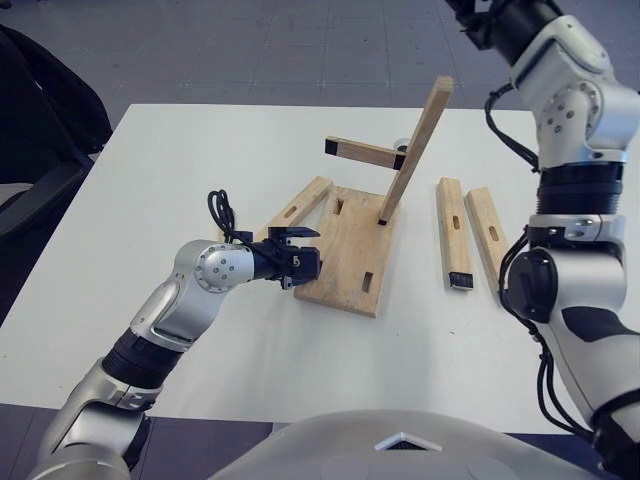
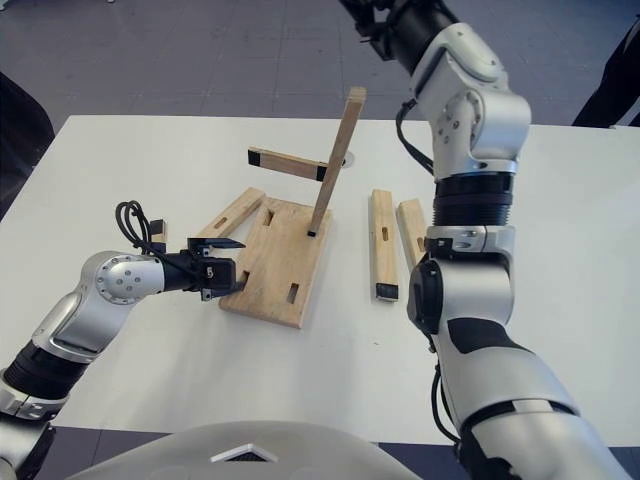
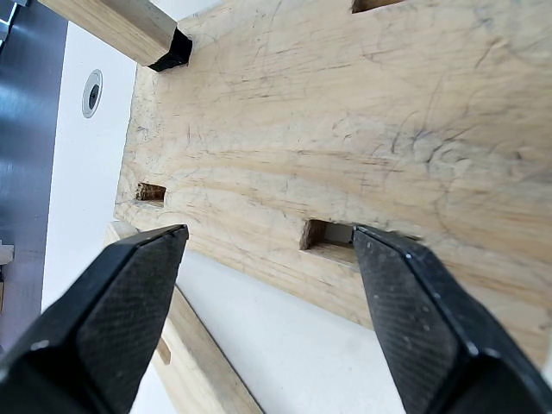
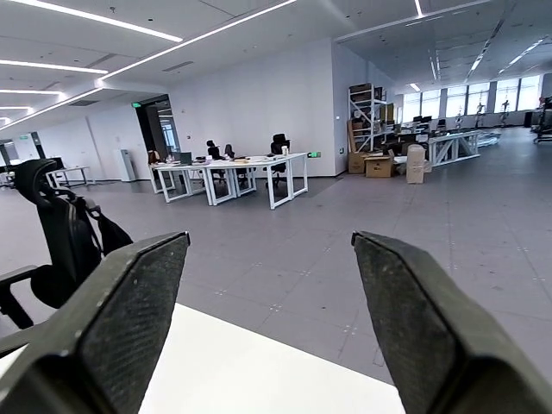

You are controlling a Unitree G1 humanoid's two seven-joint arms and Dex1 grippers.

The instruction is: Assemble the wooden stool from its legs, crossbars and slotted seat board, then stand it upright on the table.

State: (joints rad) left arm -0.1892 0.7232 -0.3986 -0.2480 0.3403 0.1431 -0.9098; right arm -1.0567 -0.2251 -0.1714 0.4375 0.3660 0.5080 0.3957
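The slotted seat board [image 1: 345, 255] lies flat on the white table [image 1: 180, 170]. One leg [image 1: 415, 150] stands tilted in a far slot, with a crossbar [image 1: 365, 152] sticking out of it to the left. Another leg [image 1: 298, 206] lies along the board's left edge. My left gripper [image 1: 303, 260] is open at the board's near left edge; in the left wrist view its fingertips [image 3: 164, 250] straddle that edge beside a slot [image 3: 326, 238]. My right arm is raised high over the table's far side, and the right gripper [image 4: 269, 246] is open and holds nothing.
Two more slotted wooden pieces [image 1: 453, 232] [image 1: 488, 232] lie side by side right of the board. The right forearm [image 1: 575, 120] rises over the table's right half. A dark chair [image 1: 40, 130] stands off the left edge.
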